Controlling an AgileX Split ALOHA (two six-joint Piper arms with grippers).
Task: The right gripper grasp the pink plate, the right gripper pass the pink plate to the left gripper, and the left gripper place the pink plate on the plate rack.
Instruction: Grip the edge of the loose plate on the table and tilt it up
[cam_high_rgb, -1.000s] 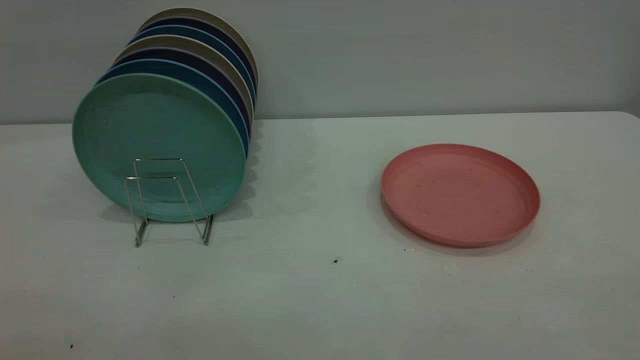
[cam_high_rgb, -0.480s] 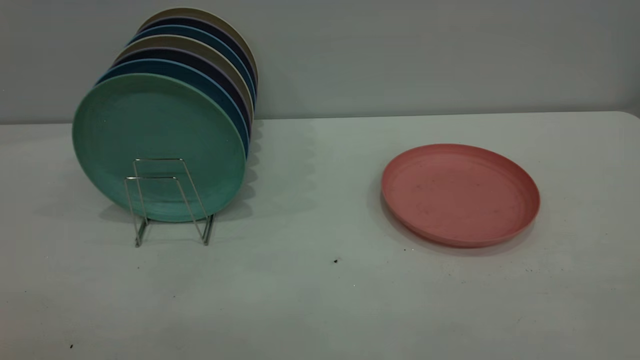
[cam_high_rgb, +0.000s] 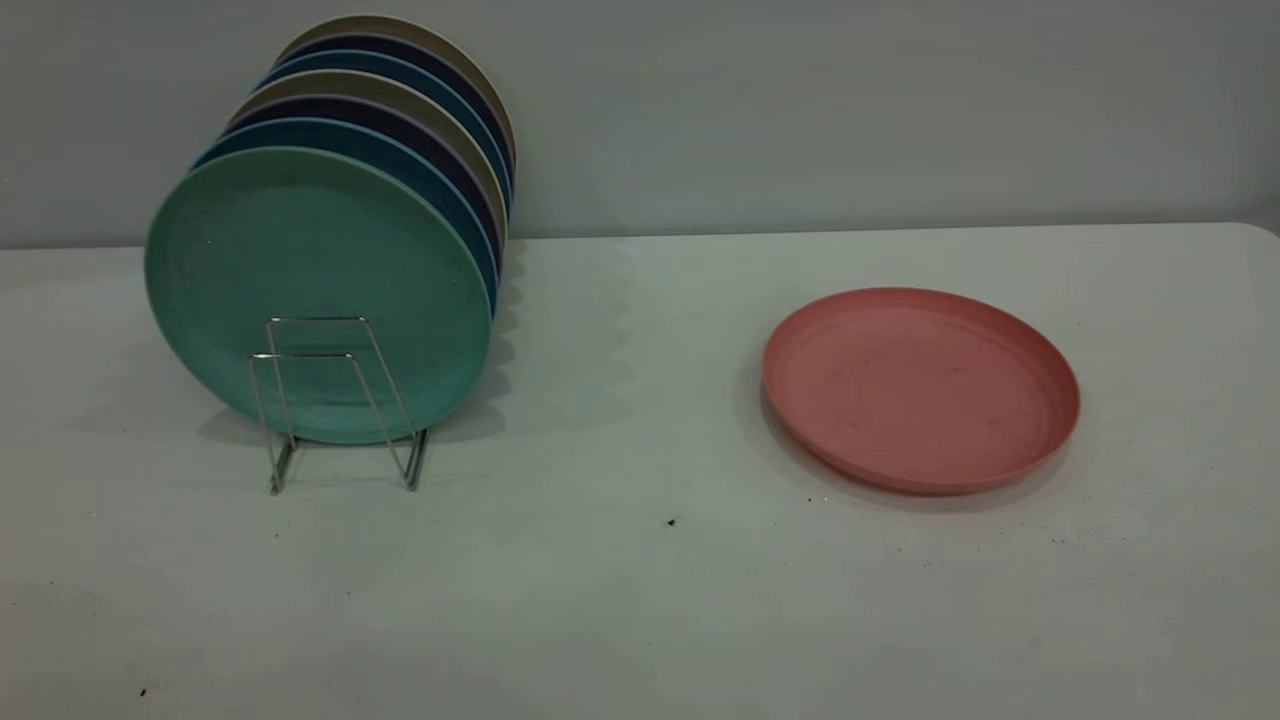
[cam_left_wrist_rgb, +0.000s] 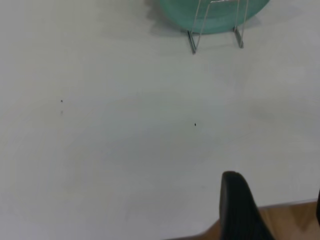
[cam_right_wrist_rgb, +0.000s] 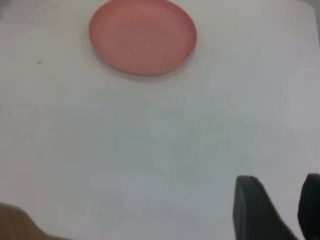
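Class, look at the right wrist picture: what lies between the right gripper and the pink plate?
Only bare table: nothing stands between the right gripper and the pink plate, as the right wrist view shows.

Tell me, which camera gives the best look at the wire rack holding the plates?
The exterior view: the plate rack shows its front wire loops and feet, with the green plate and others standing in it. The left wrist view catches only its feet and lower wires. The right wrist view misses it.
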